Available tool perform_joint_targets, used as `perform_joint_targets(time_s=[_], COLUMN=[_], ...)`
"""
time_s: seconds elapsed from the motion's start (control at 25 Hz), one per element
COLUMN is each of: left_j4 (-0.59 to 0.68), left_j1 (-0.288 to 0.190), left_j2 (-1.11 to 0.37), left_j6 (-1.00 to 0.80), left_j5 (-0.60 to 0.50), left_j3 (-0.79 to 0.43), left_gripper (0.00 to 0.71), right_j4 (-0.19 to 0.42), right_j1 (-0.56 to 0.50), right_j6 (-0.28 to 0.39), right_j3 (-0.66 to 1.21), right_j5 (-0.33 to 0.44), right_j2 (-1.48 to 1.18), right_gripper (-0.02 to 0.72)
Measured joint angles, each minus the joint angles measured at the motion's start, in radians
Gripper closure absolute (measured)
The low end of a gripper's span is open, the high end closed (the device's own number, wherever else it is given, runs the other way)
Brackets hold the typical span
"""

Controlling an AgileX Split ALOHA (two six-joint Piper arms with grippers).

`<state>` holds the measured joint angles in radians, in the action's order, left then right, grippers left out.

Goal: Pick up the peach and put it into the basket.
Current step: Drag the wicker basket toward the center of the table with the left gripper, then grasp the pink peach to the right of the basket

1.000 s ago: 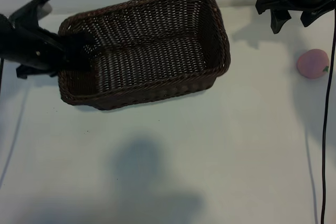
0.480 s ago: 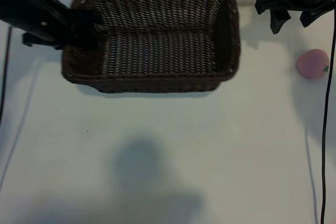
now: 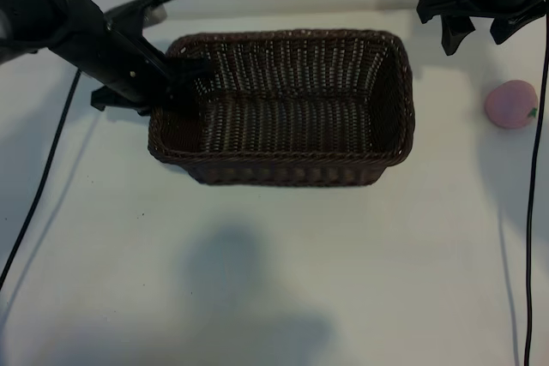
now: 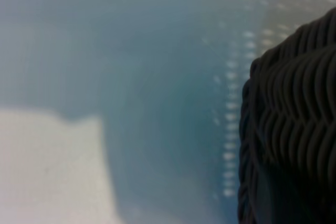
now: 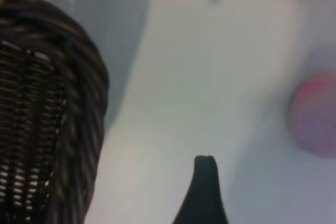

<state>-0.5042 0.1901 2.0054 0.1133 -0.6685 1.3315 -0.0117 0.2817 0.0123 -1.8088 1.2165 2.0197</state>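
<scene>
Your right hand, spread wide and empty at upper right, hangs nearest the peach just below it; the left hand pinches the basket rim.

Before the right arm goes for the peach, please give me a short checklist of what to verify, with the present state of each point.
1. Peach free on the table, nothing touching it: ok.
2. Right gripper open enough for the peach: ok, its fingers stand apart and hold nothing.
3. Right gripper over the peach: not ok, it hangs toward the far edge, off to the basket's side of the fruit.
4. Basket upright, its inside free: ok, nothing lies in it.
5. Left gripper holding the basket steady: not ok, it is closed on the rim at the end away from the peach but still moving the basket.
6. Path between peach and basket free: ok, only bare table lies between them.
</scene>
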Motion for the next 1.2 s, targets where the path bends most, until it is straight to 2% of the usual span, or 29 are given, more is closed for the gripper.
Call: perform_joint_targets(time_s=[0.48, 0.6, 0.8, 0.92, 1.0, 1.2], left_j4=[0.011, 0.004, -0.001, -0.001, 0.0, 0.036], left_j1=[0.0, 0.0, 0.0, 0.0, 0.0, 0.0], left_j2=[0.037, 0.037, 0.037, 0.036, 0.034, -0.025], left_j6=[0.012, 0.014, 0.013, 0.012, 0.012, -0.007], left_j5=[0.049, 0.049, 0.048, 0.026, -0.015, -0.063], left_j3=[0.0, 0.001, 0.005, 0.018, 0.04, 0.071], left_gripper=[0.599, 0.506, 0.236, 0.117, 0.082, 0.07], right_j4=[0.002, 0.002, -0.001, -0.001, -0.001, -0.002], right_j1=[0.0, 0.0, 0.0, 0.0, 0.0, 0.0], right_j6=[-0.001, -0.001, 0.0, 0.0, 0.0, 0.0], right_j3=[0.0, 0.0, 0.0, 0.0, 0.0, 0.0], right_j5=[0.0, 0.0, 0.0, 0.0, 0.0, 0.0], right_j2=[0.0, 0.0, 0.0, 0.0, 0.0, 0.0], right_gripper=[0.12, 0.12, 0.121, 0.121, 0.121, 0.121])
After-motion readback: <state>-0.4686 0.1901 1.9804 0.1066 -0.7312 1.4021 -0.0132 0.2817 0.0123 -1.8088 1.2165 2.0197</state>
